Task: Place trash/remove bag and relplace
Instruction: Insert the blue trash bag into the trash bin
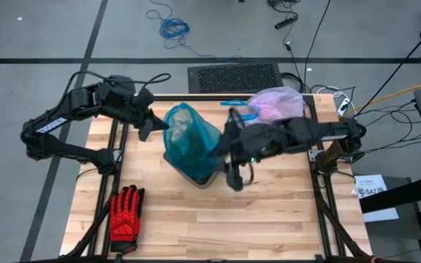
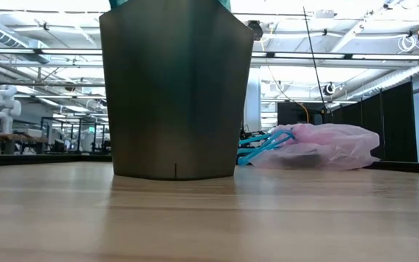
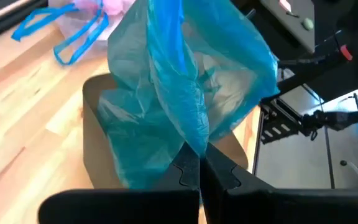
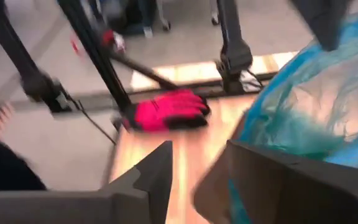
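A dark grey bin [image 2: 174,87] stands mid-table with a teal-blue bag [image 1: 188,135] in it, bunched and drawn up above the rim. My left gripper [image 1: 156,126] is at the bag's left side, shut on it. My right gripper [image 1: 238,175] hangs open just off the bin's near right side, with nothing between its fingers [image 4: 154,180]. The pink-lavender bag [image 1: 276,104] lies crumpled on the table's far right part, blue straps [image 2: 264,144] beside it. The trash does not show plainly. My left gripper pinches a gathered fold of the teal-blue bag's upper part [image 3: 194,142] between its two shut fingers. The fingers come from the table's left, slanting downward. The plastic rises from the fingers in a drawn-up ridge, while the bag's lower part stays inside the bin [image 3: 98,143].
A red-and-black work glove [image 1: 125,213] lies near the table's near left corner. Bare wood stretches along the near edge and to the right of the bin. Black frame rails run along both sides of the table.
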Robot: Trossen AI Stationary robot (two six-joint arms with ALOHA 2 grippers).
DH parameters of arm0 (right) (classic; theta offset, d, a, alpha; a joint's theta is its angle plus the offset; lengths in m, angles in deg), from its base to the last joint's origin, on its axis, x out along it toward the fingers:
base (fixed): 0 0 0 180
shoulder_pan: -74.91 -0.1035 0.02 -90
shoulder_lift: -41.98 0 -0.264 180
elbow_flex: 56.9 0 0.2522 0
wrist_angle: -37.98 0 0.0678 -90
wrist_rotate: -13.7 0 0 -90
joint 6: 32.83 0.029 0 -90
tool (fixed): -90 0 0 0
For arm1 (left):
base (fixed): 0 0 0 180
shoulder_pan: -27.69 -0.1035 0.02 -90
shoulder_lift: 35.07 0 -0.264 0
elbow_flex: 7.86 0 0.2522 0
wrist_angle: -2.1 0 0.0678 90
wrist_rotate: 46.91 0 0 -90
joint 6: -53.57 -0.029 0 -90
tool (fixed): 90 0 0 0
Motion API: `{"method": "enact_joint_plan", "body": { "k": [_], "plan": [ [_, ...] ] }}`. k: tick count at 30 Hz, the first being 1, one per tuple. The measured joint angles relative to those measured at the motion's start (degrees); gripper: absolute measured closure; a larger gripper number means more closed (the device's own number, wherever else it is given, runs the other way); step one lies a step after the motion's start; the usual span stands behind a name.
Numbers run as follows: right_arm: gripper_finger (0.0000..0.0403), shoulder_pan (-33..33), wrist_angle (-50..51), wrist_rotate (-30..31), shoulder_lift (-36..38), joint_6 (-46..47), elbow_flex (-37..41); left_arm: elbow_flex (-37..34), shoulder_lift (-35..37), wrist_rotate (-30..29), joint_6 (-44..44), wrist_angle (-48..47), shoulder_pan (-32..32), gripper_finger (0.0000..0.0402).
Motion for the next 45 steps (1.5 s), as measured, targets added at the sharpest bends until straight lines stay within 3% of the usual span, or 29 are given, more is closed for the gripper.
{"method": "enact_joint_plan", "body": {
  "k": [5,8,15,25,32,45],
  "plan": [
    [0.0276,-0.9,5.0,1.1,-2.3,-5.8,0.0,0.0,-0.9,0.5,-1.6,0.6,-2.4,0.0402],
    [0.0271,-0.7,6.7,4.7,-4.6,-7.5,0.0,0.0,-0.9,0.7,-2.8,0.6,-3.5,0.0402],
    [0.0276,4.1,-2.6,6.7,-10.7,-5.9,0.1,0.0,-0.9,1.0,-3.1,0.6,-5.1,0.0402],
    [0.0396,12.3,-3.3,9.3,-14.8,4.1,0.1,0.0,0.0,3.1,-1.4,0.0,-5.0,0.0402],
    [0.0401,14.2,6.1,9.5,-16.9,9.2,0.0,0.0,1.1,3.5,0.0,0.8,-5.0,0.0402],
    [0.0403,10.8,10.4,8.1,-24.0,15.9,-0.3,0.0,1.3,2.6,0.0,1.1,-5.0,0.0402]
  ]
}}
